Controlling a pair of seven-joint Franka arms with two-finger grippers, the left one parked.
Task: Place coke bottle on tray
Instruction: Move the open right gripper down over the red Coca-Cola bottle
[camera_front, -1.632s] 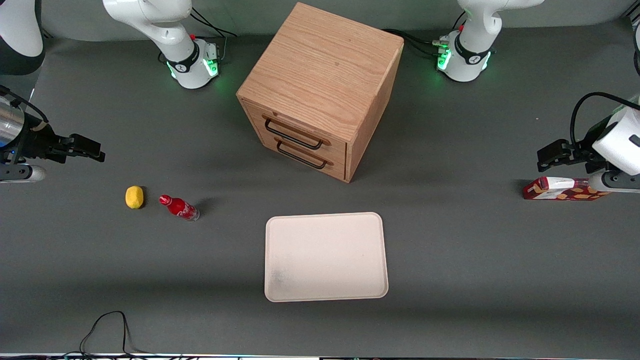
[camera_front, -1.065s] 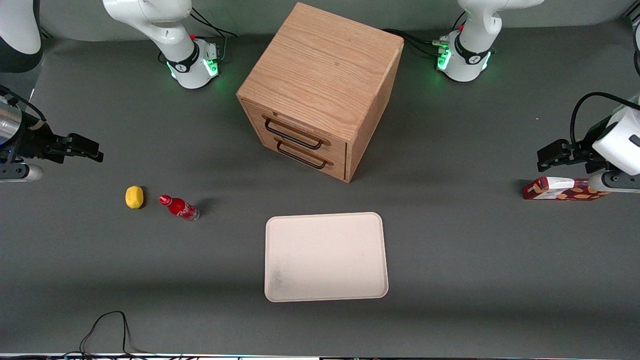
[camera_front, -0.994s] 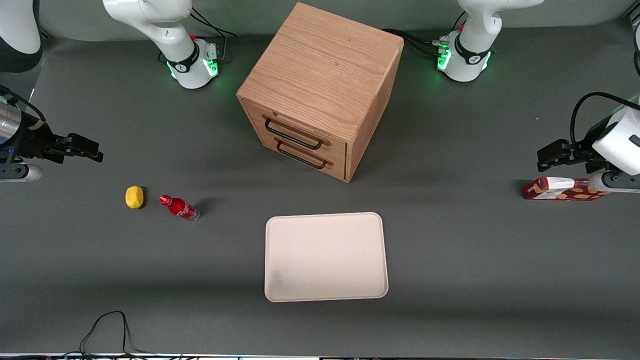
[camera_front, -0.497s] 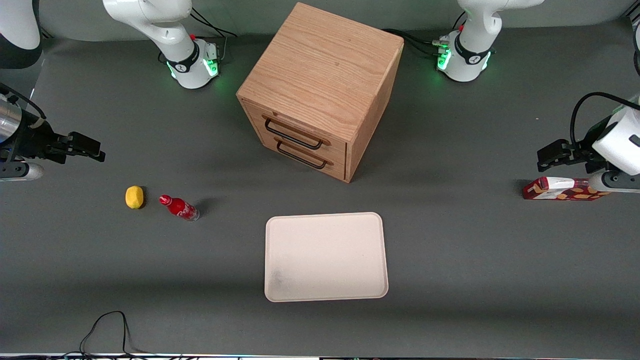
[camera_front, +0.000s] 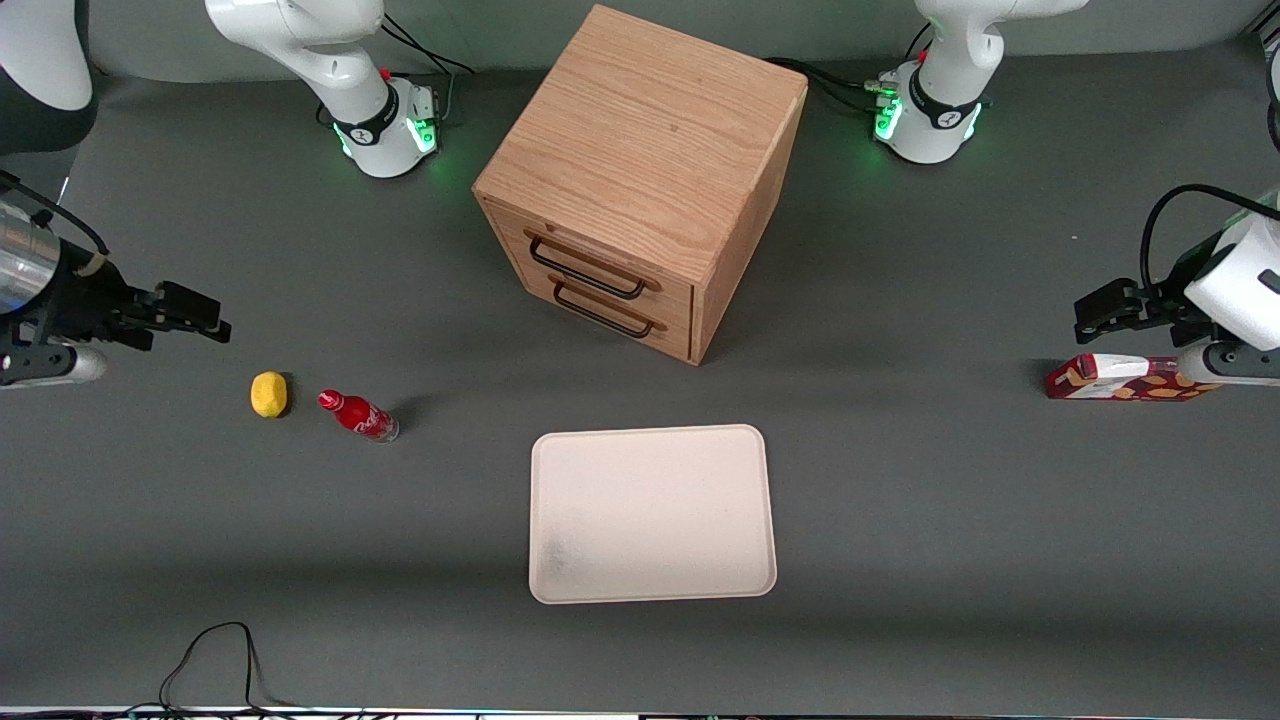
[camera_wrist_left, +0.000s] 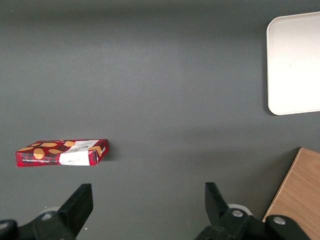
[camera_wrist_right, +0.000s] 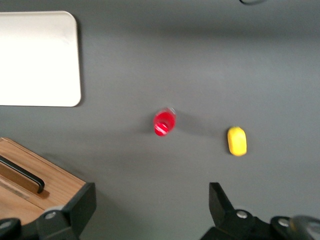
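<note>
The small red coke bottle (camera_front: 358, 415) stands on the grey table beside a yellow lemon (camera_front: 268, 394), toward the working arm's end. It also shows in the right wrist view (camera_wrist_right: 164, 122), seen from above. The cream tray (camera_front: 652, 513) lies flat in the middle, nearer the front camera than the wooden drawer box; one end of the tray shows in the right wrist view (camera_wrist_right: 39, 59). My right gripper (camera_front: 205, 318) hangs above the table, open and empty, farther from the front camera than the lemon and the bottle and apart from both.
A wooden drawer box (camera_front: 640, 180) with two black handles stands at the table's middle. A red-and-white snack carton (camera_front: 1120, 378) lies at the parked arm's end. The lemon also shows in the right wrist view (camera_wrist_right: 237, 141). A black cable (camera_front: 215, 660) loops at the table's front edge.
My right gripper has shifted a little toward the middle of the table and slightly nearer the front camera, closer to the lemon and bottle. Nothing else has moved.
</note>
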